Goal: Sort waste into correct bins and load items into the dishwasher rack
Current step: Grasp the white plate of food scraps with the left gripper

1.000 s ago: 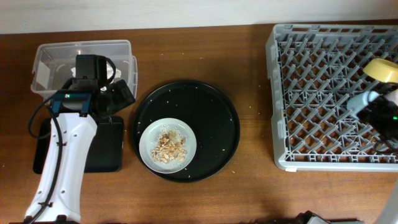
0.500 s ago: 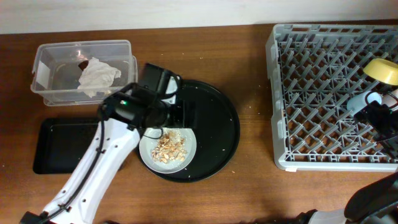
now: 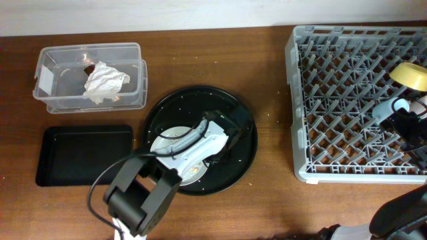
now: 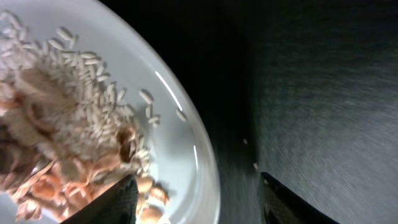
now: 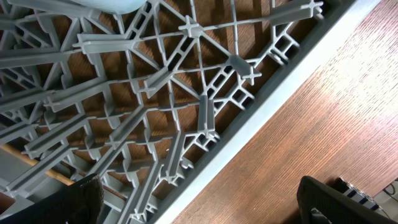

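The white plate [image 3: 162, 141] with beige food scraps [image 4: 56, 112] sits on the round black tray [image 3: 233, 107]. My left gripper [image 3: 223, 133] is low over the plate's right edge. In the left wrist view it [image 4: 199, 205] is open, with the plate's rim [image 4: 205, 174] between its fingers. A crumpled white wad [image 3: 105, 82] lies in the clear tub [image 3: 50, 60]. The shallow black tray [image 3: 83, 155] is empty. My right gripper [image 3: 408, 127] hangs open [image 5: 208, 205] over the near right edge of the dishwasher rack [image 3: 333, 80], beside the light blue cup [image 3: 385, 110] and yellow bowl [image 3: 410, 75]. The white cup and chopsticks are not seen.
My left arm stretches from the front edge of the table across the round tray and hides most of the plate. The rack's grey rim [image 5: 261, 118] borders bare wooden table [image 5: 336, 112] on the right. Crumbs dot the round tray.
My left arm has swung from the clear tub to the plate, leaving the white wad in the tub. The right arm has come down and turned.
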Controlling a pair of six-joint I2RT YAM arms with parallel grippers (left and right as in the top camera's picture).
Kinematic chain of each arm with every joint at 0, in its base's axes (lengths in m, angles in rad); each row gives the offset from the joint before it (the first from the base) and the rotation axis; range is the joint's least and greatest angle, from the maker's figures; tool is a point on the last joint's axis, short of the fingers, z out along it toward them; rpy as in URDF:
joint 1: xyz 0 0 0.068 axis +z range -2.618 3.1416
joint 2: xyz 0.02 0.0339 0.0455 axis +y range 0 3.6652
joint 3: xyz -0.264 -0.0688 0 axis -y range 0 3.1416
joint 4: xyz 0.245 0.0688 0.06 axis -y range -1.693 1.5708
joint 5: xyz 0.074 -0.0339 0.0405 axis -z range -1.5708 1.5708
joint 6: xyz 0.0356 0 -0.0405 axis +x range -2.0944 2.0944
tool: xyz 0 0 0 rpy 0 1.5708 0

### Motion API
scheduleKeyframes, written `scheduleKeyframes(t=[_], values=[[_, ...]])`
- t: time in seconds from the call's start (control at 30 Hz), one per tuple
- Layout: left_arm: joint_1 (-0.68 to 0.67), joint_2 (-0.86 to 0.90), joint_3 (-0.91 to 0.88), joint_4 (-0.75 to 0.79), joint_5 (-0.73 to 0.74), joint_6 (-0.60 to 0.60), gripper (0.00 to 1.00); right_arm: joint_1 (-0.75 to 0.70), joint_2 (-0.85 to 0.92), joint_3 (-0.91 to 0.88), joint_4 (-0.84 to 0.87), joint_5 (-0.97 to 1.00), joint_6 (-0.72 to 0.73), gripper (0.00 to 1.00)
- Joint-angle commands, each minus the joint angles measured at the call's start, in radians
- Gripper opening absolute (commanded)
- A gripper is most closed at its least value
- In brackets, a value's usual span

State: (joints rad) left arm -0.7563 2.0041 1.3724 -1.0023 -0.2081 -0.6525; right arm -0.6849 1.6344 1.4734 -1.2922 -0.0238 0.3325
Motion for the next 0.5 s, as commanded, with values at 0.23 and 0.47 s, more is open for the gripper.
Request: scheduleKeyframes(t=[0.23, 0.47], values=[[-0.003, 0.045, 0.001, 0.043, -0.024, -0.021, 0.39, -0.003, 0.001, -0.003, 0.0, -0.002, 0.002, 0.98], [-0.002, 0.045, 0.001, 0.028, -0.025, -0.021, 0.11, -0.003, 0.001, -0.003, 0.0, -0.002, 0.002, 0.98]])
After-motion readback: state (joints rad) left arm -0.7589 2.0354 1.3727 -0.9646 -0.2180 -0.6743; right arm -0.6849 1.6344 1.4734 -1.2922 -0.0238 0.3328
